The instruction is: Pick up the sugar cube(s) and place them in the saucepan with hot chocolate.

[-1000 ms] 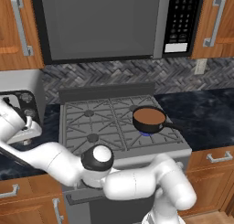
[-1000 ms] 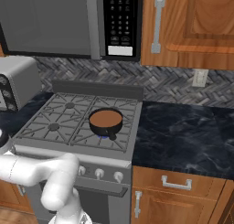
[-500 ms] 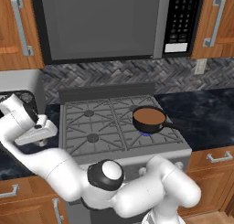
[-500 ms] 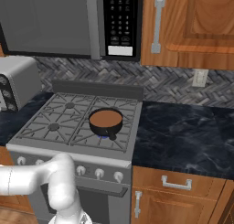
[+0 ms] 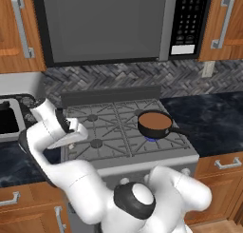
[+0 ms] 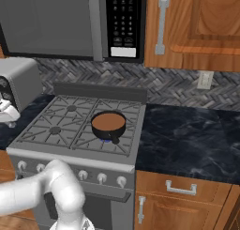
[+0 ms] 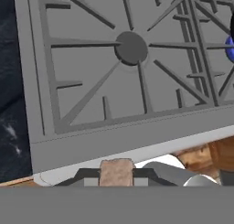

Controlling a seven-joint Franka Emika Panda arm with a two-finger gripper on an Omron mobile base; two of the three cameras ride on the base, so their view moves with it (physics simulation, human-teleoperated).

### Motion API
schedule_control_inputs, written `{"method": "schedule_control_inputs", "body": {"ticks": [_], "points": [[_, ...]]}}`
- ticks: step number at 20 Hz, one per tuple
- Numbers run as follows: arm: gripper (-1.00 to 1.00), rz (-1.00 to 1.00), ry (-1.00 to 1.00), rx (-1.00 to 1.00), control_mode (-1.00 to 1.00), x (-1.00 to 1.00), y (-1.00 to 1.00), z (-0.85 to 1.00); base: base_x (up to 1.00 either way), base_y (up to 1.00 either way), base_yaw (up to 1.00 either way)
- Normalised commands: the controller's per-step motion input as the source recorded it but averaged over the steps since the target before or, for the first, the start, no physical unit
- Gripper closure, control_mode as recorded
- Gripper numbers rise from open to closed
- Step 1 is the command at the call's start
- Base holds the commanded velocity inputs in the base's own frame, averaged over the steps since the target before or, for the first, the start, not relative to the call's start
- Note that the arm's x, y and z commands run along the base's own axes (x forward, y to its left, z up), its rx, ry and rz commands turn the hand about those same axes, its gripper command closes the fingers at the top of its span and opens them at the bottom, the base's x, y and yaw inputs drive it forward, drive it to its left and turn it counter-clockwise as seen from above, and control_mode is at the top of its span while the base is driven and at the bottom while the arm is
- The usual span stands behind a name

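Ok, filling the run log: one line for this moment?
hand: shut on light tan sugar cube | over stove's front left | dark grey saucepan of brown liquid: front right burner

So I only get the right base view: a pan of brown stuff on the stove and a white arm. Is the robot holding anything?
Observer: Yes. The hand view shows a light tan sugar cube pinched between the jaws.
Operator: Where are they?
Observer: In the left base view they are by the left edge of the stove, well left of the saucepan.
Operator: What is the hand camera facing?
Observer: The front left burner, with dark counter beside it.
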Motion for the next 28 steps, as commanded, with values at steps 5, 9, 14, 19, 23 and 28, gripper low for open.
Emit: {"method": "schedule_control_inputs", "body": {"ticks": [5, 9, 14, 19, 23, 28], "points": [[1.0, 0.07, -0.13, 0.03, -1.0, 0.0, -0.98, 0.38, 0.0, 0.0, 0.0], [1.0, 0.12, -0.1, 0.0, -1.0, 0.01, -0.88, 0.44, 0.0, 0.0, 0.0], [1.0, 0.12, -0.17, 0.0, -1.0, 0.0, -1.0, 0.3, 0.0, 0.0, 0.0], [1.0, 0.14, -0.13, 0.0, -1.0, 0.24, -1.0, 0.0, 0.0, 0.0, 0.0], [1.0, 0.1, -0.09, 0.11, -1.0, 0.2, -1.0, 0.04, 0.0, 0.0, 0.0], [1.0, 0.04, 0.0, 0.19, -1.0, 0.2, -1.0, 0.19, 0.0, 0.0, 0.0]]}}
